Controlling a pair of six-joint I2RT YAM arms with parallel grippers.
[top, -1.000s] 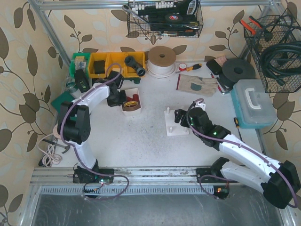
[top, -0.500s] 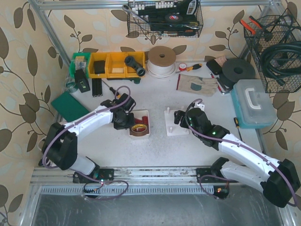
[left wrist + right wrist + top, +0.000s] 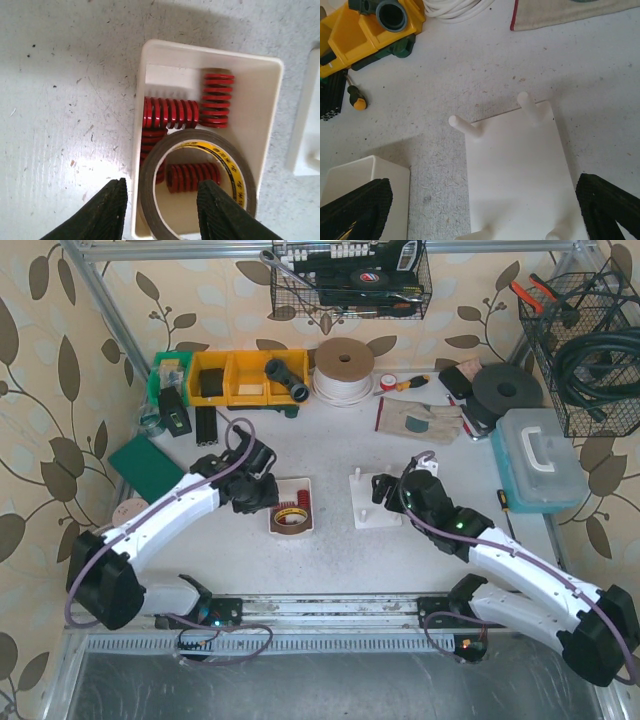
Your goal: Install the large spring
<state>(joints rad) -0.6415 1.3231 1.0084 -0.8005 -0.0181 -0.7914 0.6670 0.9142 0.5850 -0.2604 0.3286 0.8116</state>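
top view: bright, even, diffuse light from overhead. table (image 3: 330, 550) carries only short, soft shadows beside objs. mild wide-angle bowing of the alu frame (image 3: 105, 315) toward 10 & 2 o'clock; focus sharp across.

left wrist cam: bright. soft shadow just outside the white tray (image 3: 272, 125) at 12 o'clock, pale glare patch on the table at 8 o'clock, slight sheen on the tape roll (image 3: 245, 175). left gripper (image 3: 161, 192) at 6 o'clock dark, a bit soft.

right wrist cam: white peg board (image 3: 520, 175) near blown out, low contrast. right gripper (image 3: 482, 180) fingers at 4 & 8 o'clock near black, blurred.
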